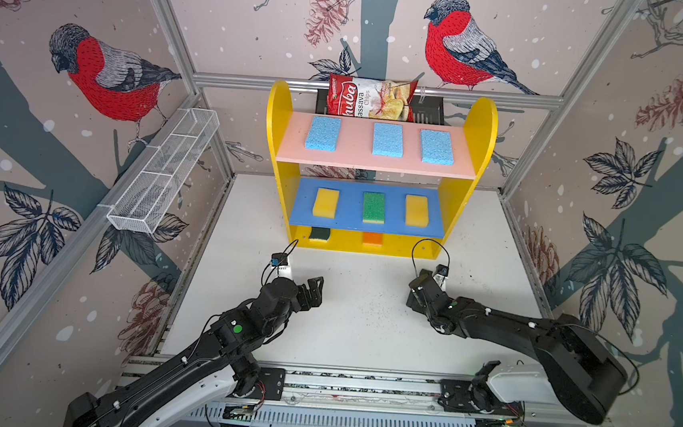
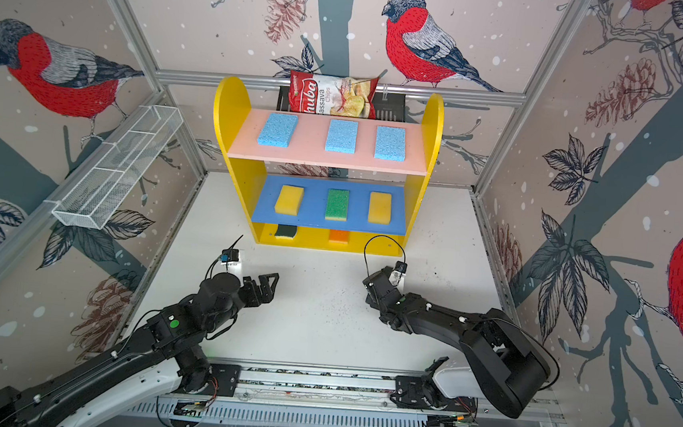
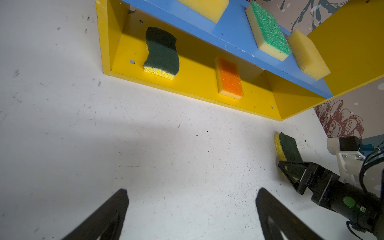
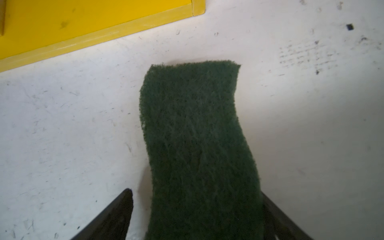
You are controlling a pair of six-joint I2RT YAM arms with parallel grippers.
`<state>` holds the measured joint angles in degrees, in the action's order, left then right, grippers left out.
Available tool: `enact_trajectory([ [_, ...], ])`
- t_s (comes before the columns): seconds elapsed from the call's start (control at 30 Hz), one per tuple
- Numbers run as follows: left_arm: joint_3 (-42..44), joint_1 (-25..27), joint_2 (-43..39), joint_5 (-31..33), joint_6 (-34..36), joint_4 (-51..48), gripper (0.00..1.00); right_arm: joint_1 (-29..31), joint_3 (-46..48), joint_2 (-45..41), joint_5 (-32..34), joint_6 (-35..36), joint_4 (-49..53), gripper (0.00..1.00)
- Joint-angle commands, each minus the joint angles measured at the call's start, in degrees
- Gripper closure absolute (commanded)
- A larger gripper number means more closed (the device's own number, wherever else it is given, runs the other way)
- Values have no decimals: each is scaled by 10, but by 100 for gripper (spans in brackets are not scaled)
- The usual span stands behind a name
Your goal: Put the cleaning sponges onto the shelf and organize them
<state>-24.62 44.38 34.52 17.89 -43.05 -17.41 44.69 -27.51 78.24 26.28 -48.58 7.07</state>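
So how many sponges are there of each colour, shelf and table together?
Light blue sponges: 3
Plain yellow sponges: 2
Green-topped sponge: 1
Orange-topped sponge: 1
Dark green wavy sponges: 2, one on the shelf base, one on the table
Total: 9

I've got the shelf [image 1: 478, 150] at rear centre of the table [image 1: 364, 329]. Chips bag [image 1: 372, 98] is on the rack [image 1: 429, 111] behind it, wire basket [image 1: 164, 171] on the left wall. Top-board sponges [image 1: 387, 139]: 3 in a row. Mid-board sponges [image 1: 373, 207]: 3 likewise. On the base [image 1: 405, 249] there's a left sponge [image 1: 320, 233] and a centre sponge [image 1: 372, 238]. The 9th sponge [image 4: 197, 135] lies on the table before the shelf's right end, btwn the right gripper [image 4: 196, 195] jaws.
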Motion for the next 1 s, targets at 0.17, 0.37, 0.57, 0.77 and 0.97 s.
enact_trajectory([
  [0.17, 10, 0, -10, 4, 0, -12, 4, -11, 2, 10, 21, -43, 36, 10],
  [0.37, 22, 0, -7, -2, -3, 4, 4, -9, -1, 26, 34, -30, 19, 12],
  [0.57, 21, 0, -5, -5, -8, 3, 4, 19, 5, 41, 52, -39, 15, 14],
  [0.77, 26, 0, -15, -11, -17, -1, 5, 48, 38, 26, 57, -40, -26, 14],
  [0.97, 51, 1, -34, -15, -30, -2, 5, 56, 70, 7, 72, -37, -55, 15],
])
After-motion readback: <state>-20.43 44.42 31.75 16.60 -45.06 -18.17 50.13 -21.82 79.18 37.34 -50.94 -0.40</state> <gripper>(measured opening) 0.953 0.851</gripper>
